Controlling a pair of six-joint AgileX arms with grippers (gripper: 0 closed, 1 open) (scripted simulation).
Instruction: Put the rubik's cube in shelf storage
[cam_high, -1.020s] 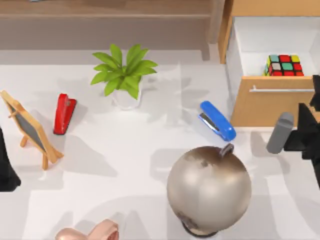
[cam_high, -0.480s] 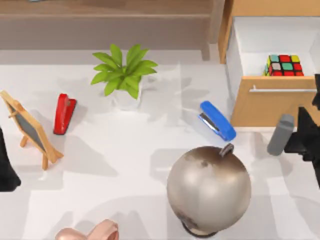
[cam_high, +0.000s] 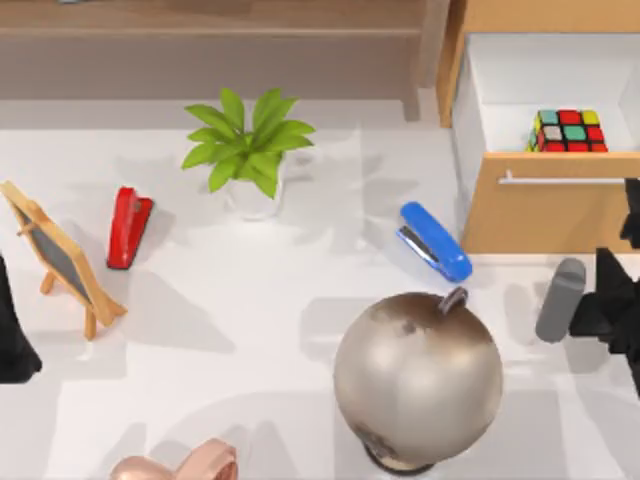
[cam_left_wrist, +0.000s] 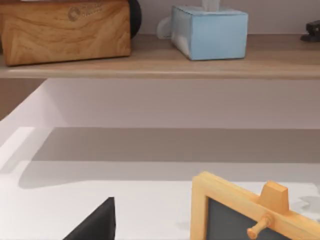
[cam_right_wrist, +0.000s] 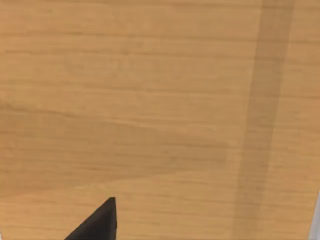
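The rubik's cube (cam_high: 568, 131) sits inside the open white drawer of a light-orange cabinet (cam_high: 545, 210) at the back right. The shelf storage (cam_high: 200, 20) is a long brown unit along the back; its board (cam_left_wrist: 160, 67) also runs across the left wrist view. My right gripper (cam_high: 605, 305) is at the table's right edge, in front of the drawer front and apart from the cube. A grey cylinder (cam_high: 560, 298) is part of it. The right wrist view faces the drawer's wood up close. My left gripper (cam_high: 12, 345) is parked at the left edge.
A large globe (cam_high: 418, 378) stands front centre-right, with a blue stapler (cam_high: 435, 242) behind it. A potted plant (cam_high: 250, 145), a red stapler (cam_high: 128, 227) and a small chalkboard easel (cam_high: 58, 258) are to the left. A blue tissue box (cam_left_wrist: 210, 31) and a wooden box (cam_left_wrist: 65, 30) occupy the shelf.
My right gripper and the grey cylinder on it have slid toward the table's front, away from the drawer front. Nothing else has moved.
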